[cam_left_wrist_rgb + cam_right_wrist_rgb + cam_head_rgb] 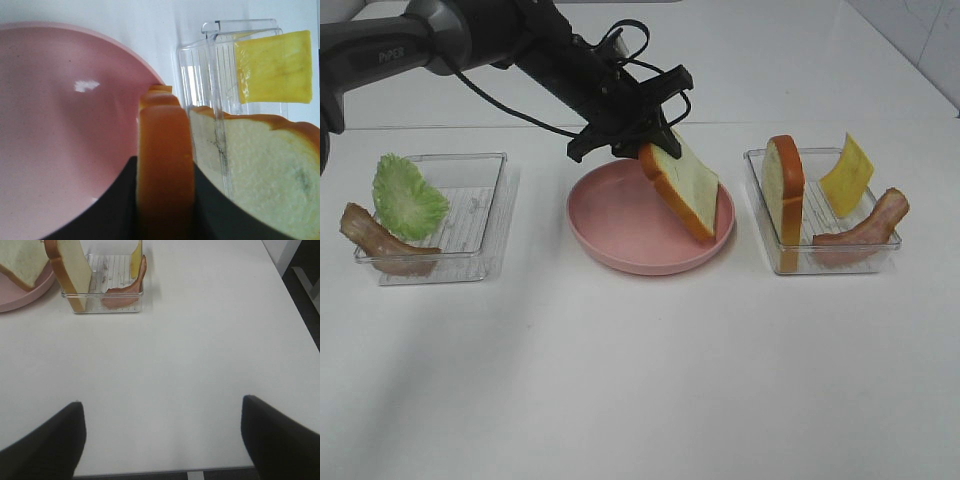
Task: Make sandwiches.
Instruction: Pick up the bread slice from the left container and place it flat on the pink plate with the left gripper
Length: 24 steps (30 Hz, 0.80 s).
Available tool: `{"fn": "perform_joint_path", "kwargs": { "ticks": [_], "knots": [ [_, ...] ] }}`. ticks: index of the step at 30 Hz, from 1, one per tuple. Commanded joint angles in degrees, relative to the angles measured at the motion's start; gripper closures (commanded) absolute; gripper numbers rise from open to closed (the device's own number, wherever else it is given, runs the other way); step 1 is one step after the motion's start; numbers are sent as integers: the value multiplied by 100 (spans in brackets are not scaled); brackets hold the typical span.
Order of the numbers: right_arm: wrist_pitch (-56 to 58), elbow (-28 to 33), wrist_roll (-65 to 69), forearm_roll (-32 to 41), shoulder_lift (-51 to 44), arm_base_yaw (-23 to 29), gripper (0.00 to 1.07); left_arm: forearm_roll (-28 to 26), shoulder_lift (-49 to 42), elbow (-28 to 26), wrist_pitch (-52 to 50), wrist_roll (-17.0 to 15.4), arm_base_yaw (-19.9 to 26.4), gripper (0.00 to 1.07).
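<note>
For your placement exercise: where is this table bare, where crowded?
Free: the table in front of the pink plate, left tray and right tray; the plate's left half. Crowded: both trays, and the plate's right half under the bread slice the left gripper holds.

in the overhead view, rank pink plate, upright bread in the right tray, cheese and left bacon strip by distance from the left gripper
From the left gripper, holding a bread slice:
1. pink plate, just below it
2. upright bread, right tray, plate side
3. cheese, right tray, far corner
4. left bacon strip, left tray, outer edge
</note>
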Motion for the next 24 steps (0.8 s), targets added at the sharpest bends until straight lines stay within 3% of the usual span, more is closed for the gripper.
{"fn": "perform_joint_path", "kwargs": {
  "ticks": [1, 14, 17, 18, 19, 21, 22, 23, 24],
  "knots": [
    [-29, 17, -52, 0, 17, -34, 25, 11, 86, -17, 132, -218, -23, 107],
    [-29, 17, -52, 0, 17, -34, 25, 401, 86, -17, 338, -275, -23, 107],
    [-29, 17, -52, 0, 17, -34, 25, 567, 86, -17, 338, -275, -23, 102],
    [-29, 17, -52, 0, 17, -34, 25, 607, 86, -17, 344, -275, -23, 94],
    [-29, 17, -52, 0, 17, -34, 25, 607, 86, -17, 344, -275, -23, 94],
    [-29, 17, -52, 0, 17, -34, 25, 607, 86, -17, 286, -275, -23, 69],
    [-29, 17, -52, 0, 17, -34, 25, 607, 86, -17, 286, -275, -23, 69],
    [-29, 17, -52, 0, 17, -34, 25, 607, 86, -17, 281, -275, -23, 62],
    [-29, 17, -52, 0, 17, -34, 25, 607, 86, -17, 275, -275, -23, 48]
  ]
}}
